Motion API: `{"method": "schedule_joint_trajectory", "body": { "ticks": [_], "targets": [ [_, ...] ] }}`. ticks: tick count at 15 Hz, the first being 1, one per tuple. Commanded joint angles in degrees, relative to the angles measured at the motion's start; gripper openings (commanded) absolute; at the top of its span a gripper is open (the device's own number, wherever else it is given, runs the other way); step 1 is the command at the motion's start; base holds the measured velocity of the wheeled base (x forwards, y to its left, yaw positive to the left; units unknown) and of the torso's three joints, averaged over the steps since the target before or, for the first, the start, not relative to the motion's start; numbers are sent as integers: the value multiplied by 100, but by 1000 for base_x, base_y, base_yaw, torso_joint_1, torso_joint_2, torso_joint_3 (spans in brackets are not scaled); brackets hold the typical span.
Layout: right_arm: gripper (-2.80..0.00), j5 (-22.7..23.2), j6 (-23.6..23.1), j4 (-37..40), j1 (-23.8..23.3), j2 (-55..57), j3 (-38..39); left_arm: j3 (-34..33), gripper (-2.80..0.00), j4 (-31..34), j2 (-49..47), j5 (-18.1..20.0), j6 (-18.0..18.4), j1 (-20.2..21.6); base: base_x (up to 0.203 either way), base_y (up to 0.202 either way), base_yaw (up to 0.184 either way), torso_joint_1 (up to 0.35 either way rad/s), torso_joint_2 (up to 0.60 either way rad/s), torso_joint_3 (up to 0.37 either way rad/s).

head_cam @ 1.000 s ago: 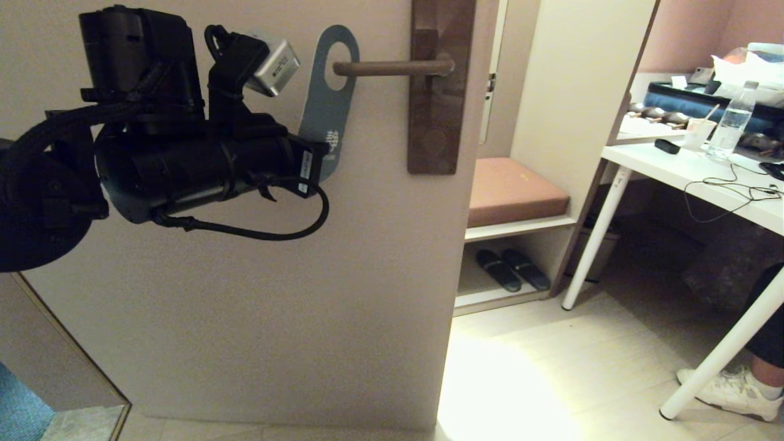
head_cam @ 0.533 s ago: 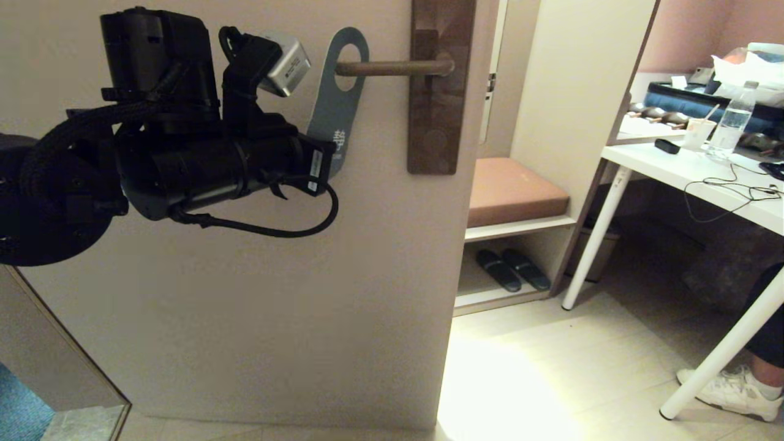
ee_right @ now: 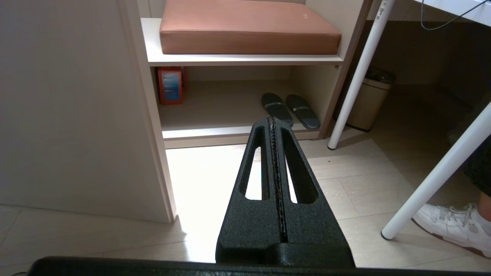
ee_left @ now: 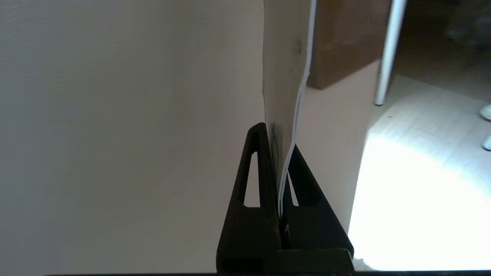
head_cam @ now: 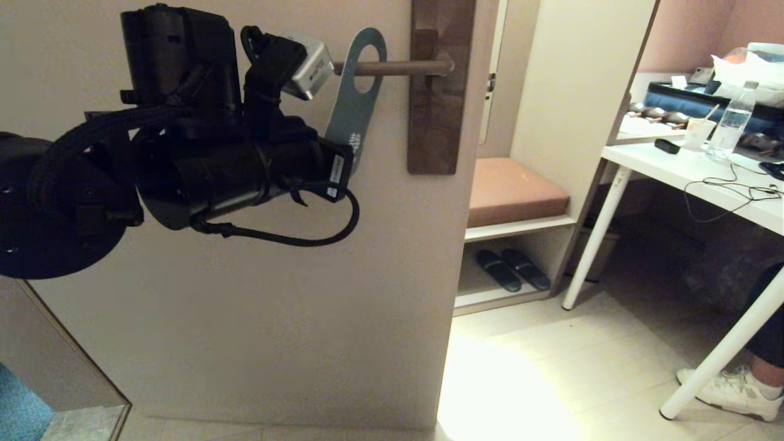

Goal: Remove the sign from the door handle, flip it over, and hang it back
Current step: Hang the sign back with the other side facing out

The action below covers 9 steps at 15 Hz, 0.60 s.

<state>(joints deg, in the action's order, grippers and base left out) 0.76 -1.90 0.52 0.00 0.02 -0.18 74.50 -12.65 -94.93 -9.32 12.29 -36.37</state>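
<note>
The blue-grey sign has its oval hole over the door handle, a light brown bar on a tall brown backplate. The card tilts, its lower end swung to the left. My left arm reaches in from the left at that lower end. In the left wrist view the left gripper is shut on the sign, seen edge-on with its pale face showing. My right gripper is shut on nothing, well above the floor and out of the head view.
The beige door fills the left. To its right stand a shelf with a brown cushion and slippers. A white table with a bottle stands at the right, a person's shoe by its leg.
My left arm has moved right with the sign, and the hole has slid along the handle toward the backplate. The right gripper's earlier state is not shown.
</note>
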Motion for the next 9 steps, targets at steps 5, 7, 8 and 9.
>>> {"method": "schedule_joint_trajectory", "body": {
  "ticks": [5,7,8,9],
  "targets": [
    [-280,3,-3,0,0,-2,1,20,-280,-43,-82,-152,-25,-299,0,0,0,0,0,0],
    [-280,3,-3,0,0,-2,1,29,-280,-44,-131,-279,-25,-397,0,0,0,0,0,0],
    [-280,3,-3,-7,0,-2,1,39,-280,-44,-157,-289,-25,-424,0,0,0,0,0,0],
    [-280,3,-3,0,0,-2,1,65,-280,-44,-194,-297,-25,-431,0,0,0,0,0,0]
  ]
}}
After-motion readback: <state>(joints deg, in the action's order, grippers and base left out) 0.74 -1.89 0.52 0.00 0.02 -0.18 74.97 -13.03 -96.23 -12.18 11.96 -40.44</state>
